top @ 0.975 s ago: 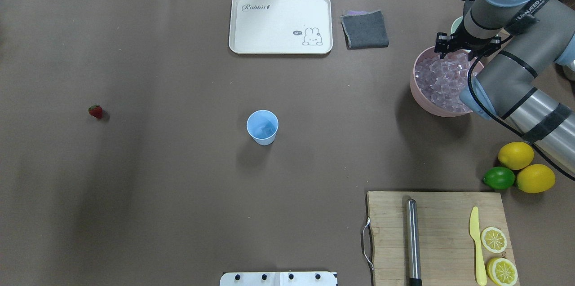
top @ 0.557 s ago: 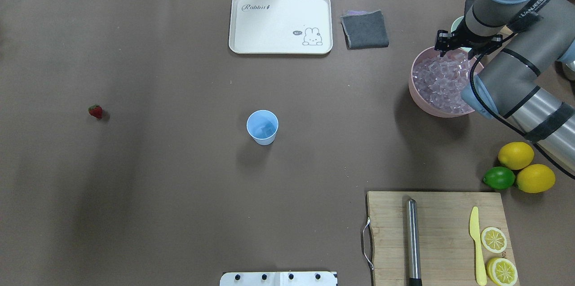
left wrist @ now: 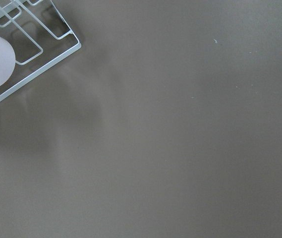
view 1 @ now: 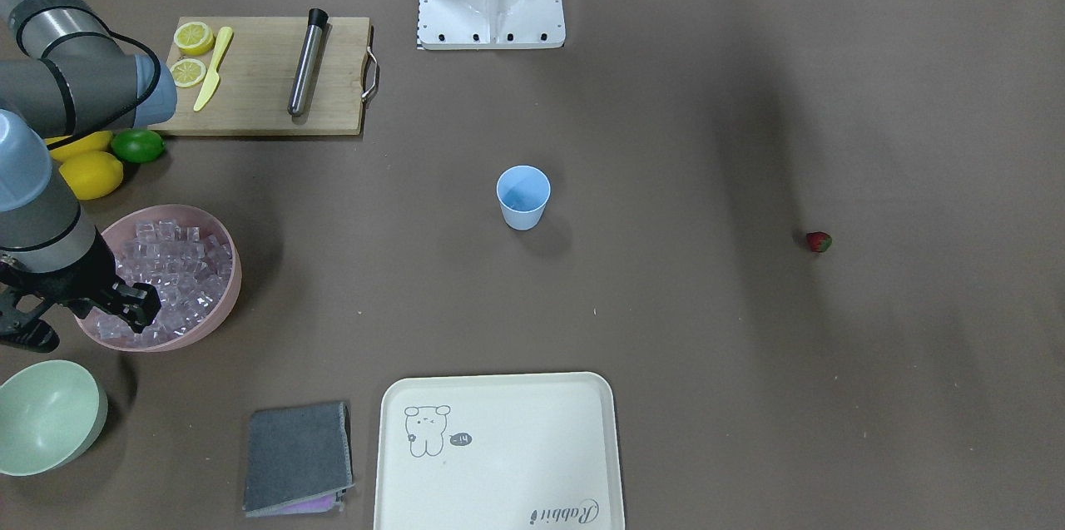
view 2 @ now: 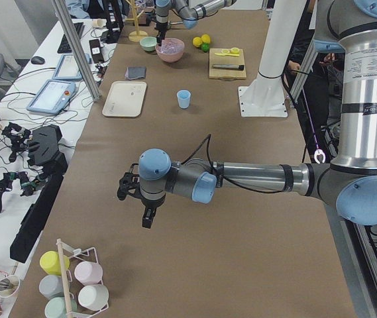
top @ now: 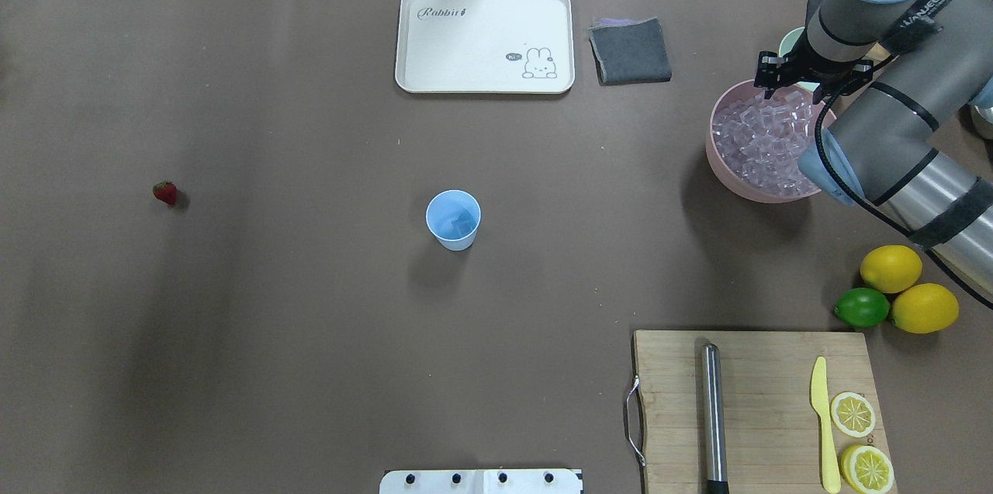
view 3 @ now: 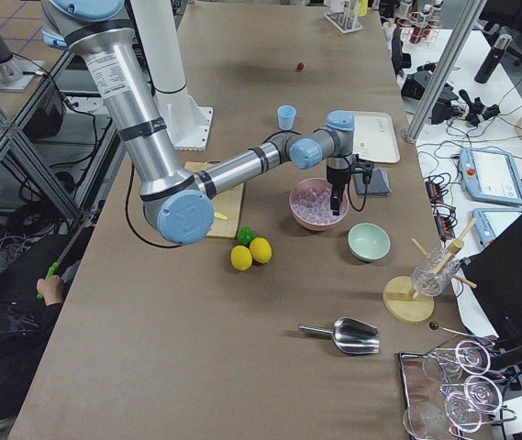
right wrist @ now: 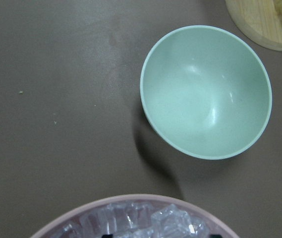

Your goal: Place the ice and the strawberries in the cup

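The pale-blue cup (top: 453,219) stands upright mid-table, also in the front view (view 1: 523,195); something glassy shows inside it. The ice (top: 756,141) fills a pink bowl (top: 717,160) at the right. The small red strawberry (top: 164,192) lies alone far left on the table. My right gripper (top: 808,81) hangs over the bowl's far rim, its jaws wide apart and empty in the front view (view 1: 83,320). My left gripper (view 2: 145,218) shows only in the exterior left view, above bare table far from the cup; I cannot tell whether it is open.
A mint-green bowl (right wrist: 205,94) sits just beyond the pink bowl. A cream tray (top: 485,40) and grey cloth (top: 630,50) lie at the back. A cutting board (top: 760,409), lemons and a lime (top: 861,308) are front right. A cup rack (left wrist: 27,44) stands near my left gripper.
My right gripper has drifted slightly toward the far rim of the pink bowl. The cup and the strawberry have not moved.
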You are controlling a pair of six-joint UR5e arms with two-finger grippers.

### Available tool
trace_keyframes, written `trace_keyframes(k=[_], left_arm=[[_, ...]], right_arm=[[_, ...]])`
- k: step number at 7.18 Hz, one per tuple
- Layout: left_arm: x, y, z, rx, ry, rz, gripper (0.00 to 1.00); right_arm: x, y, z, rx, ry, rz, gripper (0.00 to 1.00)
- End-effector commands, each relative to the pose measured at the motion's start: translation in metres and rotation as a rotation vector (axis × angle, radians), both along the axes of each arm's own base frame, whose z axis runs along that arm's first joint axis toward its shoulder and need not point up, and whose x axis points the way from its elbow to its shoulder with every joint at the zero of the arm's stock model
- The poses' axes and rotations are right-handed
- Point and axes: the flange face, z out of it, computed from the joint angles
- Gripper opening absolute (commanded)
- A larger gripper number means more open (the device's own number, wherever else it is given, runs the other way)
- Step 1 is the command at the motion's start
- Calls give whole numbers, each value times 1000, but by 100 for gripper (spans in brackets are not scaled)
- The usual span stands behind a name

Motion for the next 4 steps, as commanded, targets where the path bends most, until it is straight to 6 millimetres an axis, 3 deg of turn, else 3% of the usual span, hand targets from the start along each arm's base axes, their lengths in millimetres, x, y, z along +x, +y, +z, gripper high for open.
trace_keyframes(k=[1,4], left_arm=[[0,0,0,0,0,0,98],[0,0,0,3,0,1,98]], right_arm=[[-3,1,4,-21,1,19,70],[-4,-1,10,-69,-1,80,70]])
